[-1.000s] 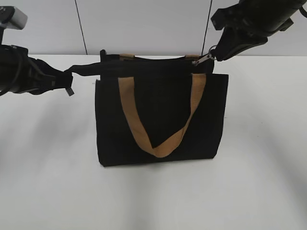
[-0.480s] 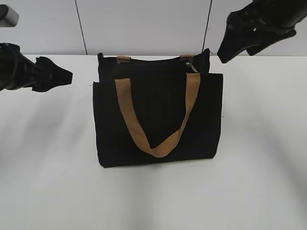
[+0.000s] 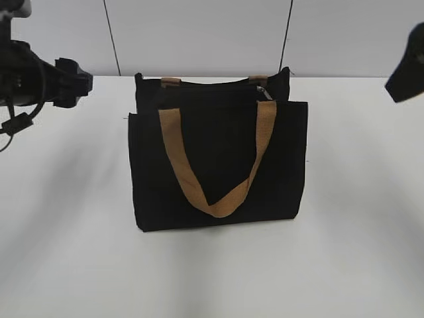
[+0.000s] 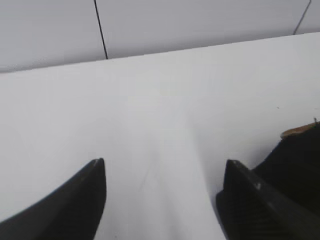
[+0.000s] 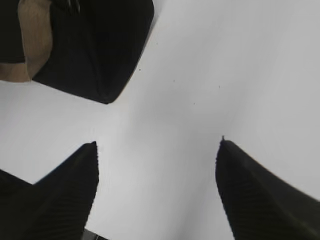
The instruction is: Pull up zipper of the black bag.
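Observation:
The black bag (image 3: 218, 165) stands upright in the middle of the white table, its tan front strap (image 3: 215, 169) hanging in a loop. The zipper runs along its top edge, with the small silver pull tab (image 3: 267, 93) at the right end. My left gripper (image 3: 83, 83) is at the far left, apart from the bag; in the left wrist view it (image 4: 165, 172) is open and empty, with a corner of the bag (image 4: 300, 160) at the right. My right gripper (image 3: 405, 69) is at the far right edge, open and empty (image 5: 157, 150); the bag's corner (image 5: 95, 45) shows top left.
The white table (image 3: 358, 218) spreads all round the bag. A pale wall with two dark vertical seams (image 3: 111, 36) rises behind the table's far edge.
Both grippers let go of the bag's top ends and drew outward, the left one to the left, the right one to the right edge. The stretched top edge has settled back.

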Robot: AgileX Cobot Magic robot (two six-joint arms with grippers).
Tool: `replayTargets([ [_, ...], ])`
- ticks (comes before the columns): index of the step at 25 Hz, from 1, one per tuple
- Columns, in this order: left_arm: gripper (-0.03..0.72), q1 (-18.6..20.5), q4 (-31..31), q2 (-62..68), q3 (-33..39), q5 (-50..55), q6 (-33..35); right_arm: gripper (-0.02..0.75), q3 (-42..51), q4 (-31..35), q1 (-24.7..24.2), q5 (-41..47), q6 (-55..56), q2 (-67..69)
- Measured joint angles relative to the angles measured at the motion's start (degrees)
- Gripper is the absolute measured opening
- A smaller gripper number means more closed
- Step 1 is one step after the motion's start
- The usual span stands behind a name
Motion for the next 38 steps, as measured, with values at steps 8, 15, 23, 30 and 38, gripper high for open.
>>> replayTargets([
  [8, 0.548, -12.7, -53.4, -0.7, -4.0, 25.7, 54.1, 0.553, 17.1, -0.1, 0.0, -2.4, 2.2, -17.0],
  [15, 0.55, -18.4, -75.1, -13.0, -5.8, 35.5, 74.9, 0.555, 25.6, 0.1, 0.0, -0.9, 2.6, -30.9],
  [23, 0.55, -22.7, -91.5, -35.1, -2.2, 53.0, 83.8, 0.556, 37.3, 3.6, 0.0, 3.5, 2.7, -47.1],
  [30, 0.55, -22.7, -94.1, -57.1, 7.2, 59.6, 86.8, 0.556, 40.6, 2.4, 0.0, 6.8, 2.8, -57.2],
  [38, 0.531, -22.7, -98.1, -69.2, 13.1, 55.6, 97.7, 0.556, 43.0, 2.2, 0.0, 0.7, 2.8, -58.2],
])
